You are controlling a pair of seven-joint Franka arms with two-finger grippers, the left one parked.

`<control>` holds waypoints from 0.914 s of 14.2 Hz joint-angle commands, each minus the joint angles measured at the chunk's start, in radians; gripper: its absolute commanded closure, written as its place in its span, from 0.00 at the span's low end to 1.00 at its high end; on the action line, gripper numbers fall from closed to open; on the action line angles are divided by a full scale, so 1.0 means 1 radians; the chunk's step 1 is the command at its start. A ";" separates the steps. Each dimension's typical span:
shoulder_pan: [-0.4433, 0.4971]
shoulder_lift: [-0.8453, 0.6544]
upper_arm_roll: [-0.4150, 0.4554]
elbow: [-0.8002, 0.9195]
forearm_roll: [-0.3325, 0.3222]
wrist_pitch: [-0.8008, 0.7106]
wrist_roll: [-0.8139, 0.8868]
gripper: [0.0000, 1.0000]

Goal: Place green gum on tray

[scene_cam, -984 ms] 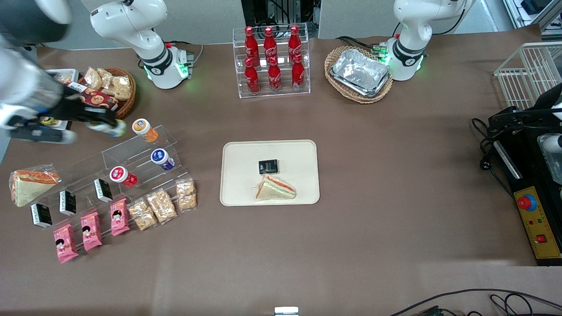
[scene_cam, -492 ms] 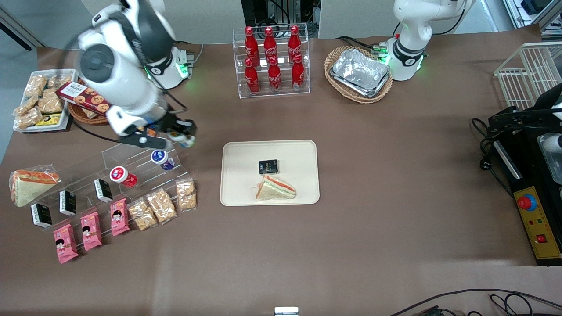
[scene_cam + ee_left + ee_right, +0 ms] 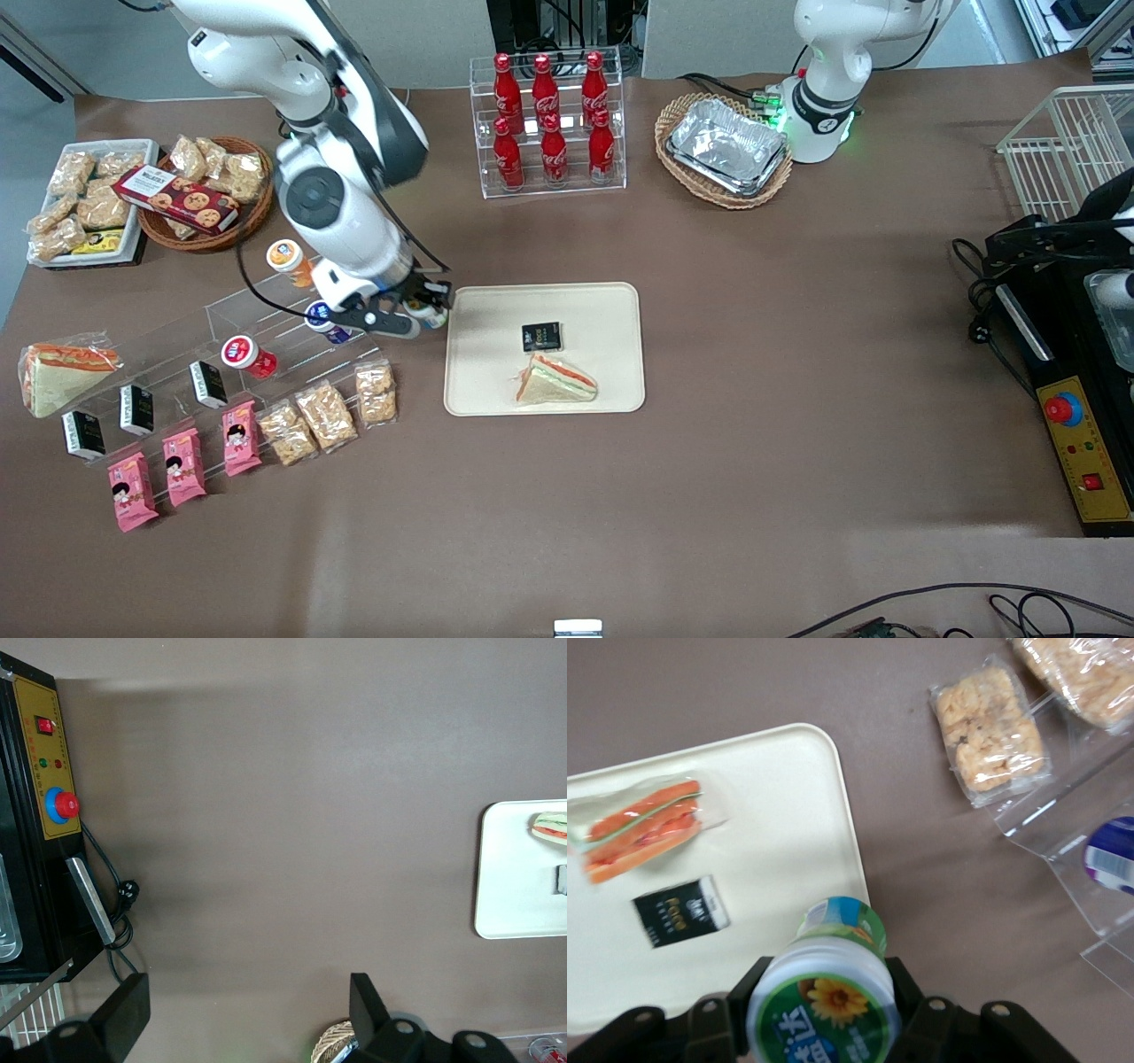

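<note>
The tool (image 3: 423,312) is clamped on the small white bottle of green gum with a green round lid (image 3: 829,992), holding it above the worktop just at the edge of the large cream-beige rectangular tray (image 3: 478,390) nearest the working arm, probably so it can be carried inward and set down. The front view shows how close the bottle is to that edge, while the right wrist view shows the grip and the bare tray area beside the small black packet (image 3: 680,911) and the wrapped triangular sandwich (image 3: 642,828).

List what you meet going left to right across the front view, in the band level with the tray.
Table sandwich → red-lidded bottle → gripper, shut on the green gum, at the tray edge → black packet → control box.
</note>
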 commanded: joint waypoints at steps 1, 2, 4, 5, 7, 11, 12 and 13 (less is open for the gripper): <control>0.049 0.116 -0.010 0.007 0.029 0.094 -0.005 0.47; 0.067 0.144 -0.012 0.004 0.053 0.128 -0.004 0.47; 0.075 0.181 -0.012 -0.015 0.092 0.194 -0.005 0.47; 0.081 0.196 -0.010 -0.021 0.093 0.217 -0.005 0.47; 0.092 0.218 -0.010 -0.021 0.093 0.232 -0.007 0.47; 0.095 0.254 0.012 -0.026 0.096 0.272 -0.008 0.44; 0.095 0.267 0.022 -0.032 0.102 0.301 -0.007 0.43; 0.095 0.271 0.023 -0.038 0.104 0.317 -0.008 0.42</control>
